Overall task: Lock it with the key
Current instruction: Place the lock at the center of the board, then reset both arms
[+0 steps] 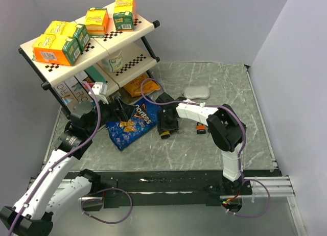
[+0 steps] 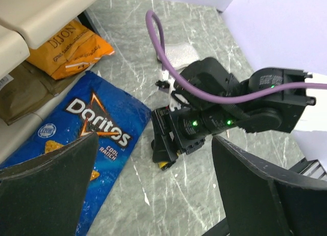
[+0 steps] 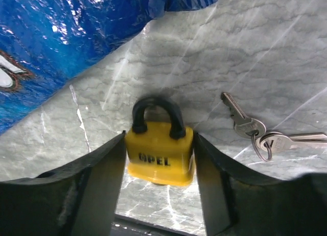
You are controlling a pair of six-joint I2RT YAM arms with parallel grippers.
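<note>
A yellow padlock (image 3: 159, 153) with a black shackle sits between my right gripper's (image 3: 159, 140) fingers, which lie against both sides of its body just above the marble table. In the top view that gripper (image 1: 166, 127) points down at mid-table, with a bit of yellow (image 1: 165, 136) under it. The key (image 3: 255, 134), a pair of silver keys on a small ring, lies flat on the table just right of the padlock, untouched. My left gripper (image 2: 153, 195) hangs wide open above the table beside the chip bag, holding nothing.
A blue Doritos bag (image 1: 130, 124) lies left of the padlock. A two-tier shelf (image 1: 130, 29) with juice cartons stands at the back left, an orange chip bag (image 2: 66, 49) under it. A small dark and orange object (image 1: 201, 128) and a grey pouch (image 1: 196, 92) lie to the right.
</note>
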